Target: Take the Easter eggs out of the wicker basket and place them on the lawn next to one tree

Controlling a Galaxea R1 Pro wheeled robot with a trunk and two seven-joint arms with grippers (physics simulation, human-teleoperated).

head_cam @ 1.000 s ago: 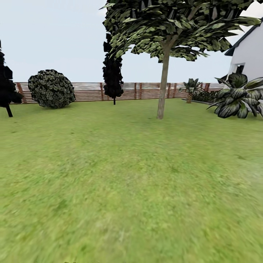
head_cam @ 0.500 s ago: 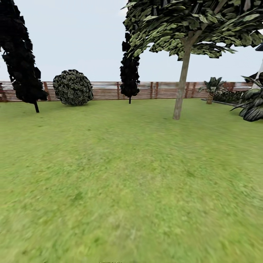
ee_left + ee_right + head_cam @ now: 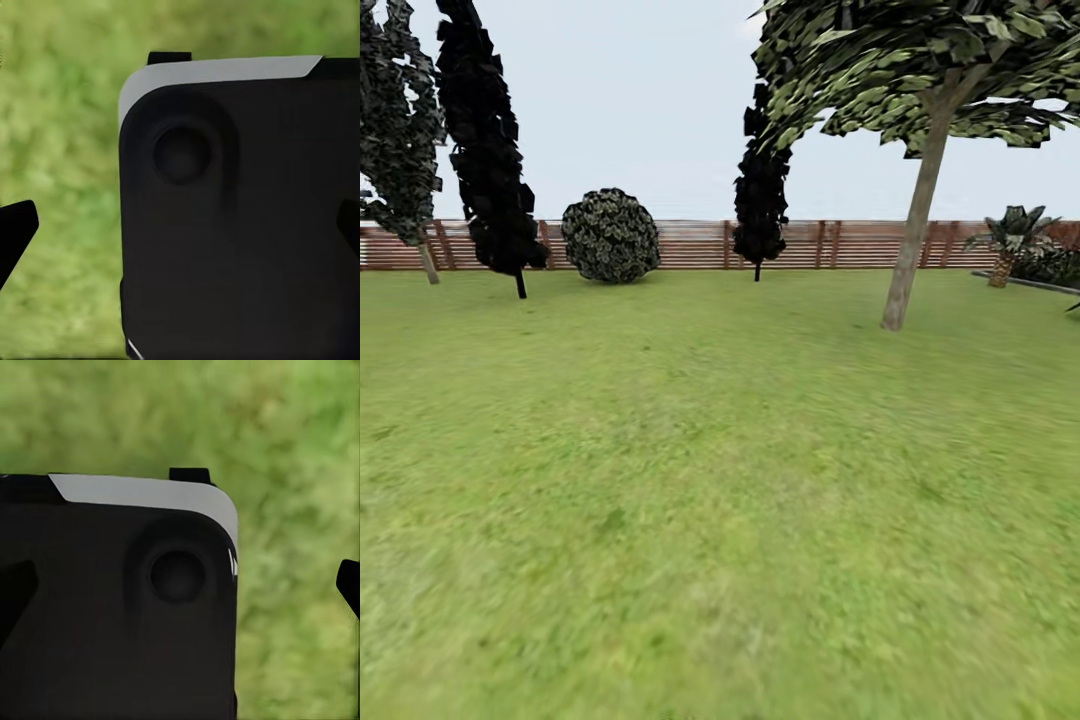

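Gripper [image 3: 180, 232] spread wide above lawn [image 3: 720, 500].

A black robot body [image 3: 112, 615] with a pale grey edge strip [image 3: 150, 495] and a round recess [image 3: 178, 576] covers much of the picture; blurred green lawn [image 3: 292, 450] lies behind it; dark fingertips [image 3: 349, 585] of the right gripper show at both sides, set apart.
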